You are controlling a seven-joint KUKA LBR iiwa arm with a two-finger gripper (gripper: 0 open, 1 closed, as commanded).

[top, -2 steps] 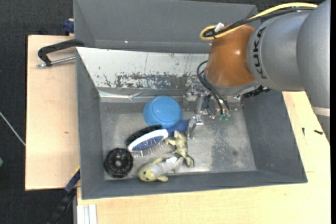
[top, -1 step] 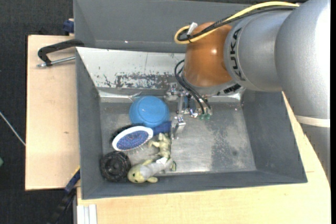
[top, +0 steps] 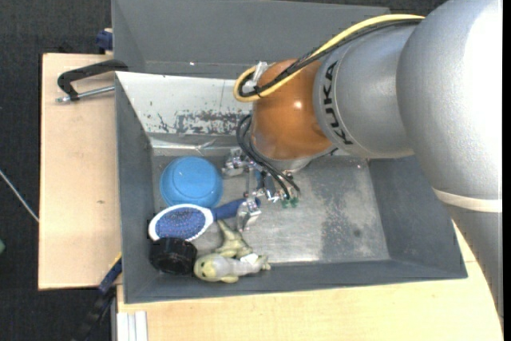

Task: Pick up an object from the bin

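One brush [top: 180, 222] lies in the near left part of the bin [top: 343, 231]. It has a round head of dark blue bristles with a white rim, and its blue handle [top: 227, 212] points right across the floor. The gripper [top: 250, 210] is down at the free end of that handle, touching it or just beside it. Whether the gripper is spread, pressed together or pinching the handle cannot be told, because the wrist parts and wires crowd over it.

Just behind the brush head sits one light blue bowl [top: 192, 181], close to the back wall. In front of the brush head, in the near left corner, is one black round thing [top: 172, 255], and the two touch or nearly touch. Right of it, along the front wall, lies one pale yellowish toy figure [top: 228, 264] on its side. That makes four loose things, all in the left half.

Above the gripper is the arm's orange cover [top: 283, 120], with one yellow cable [top: 359, 31] running along the grey arm.
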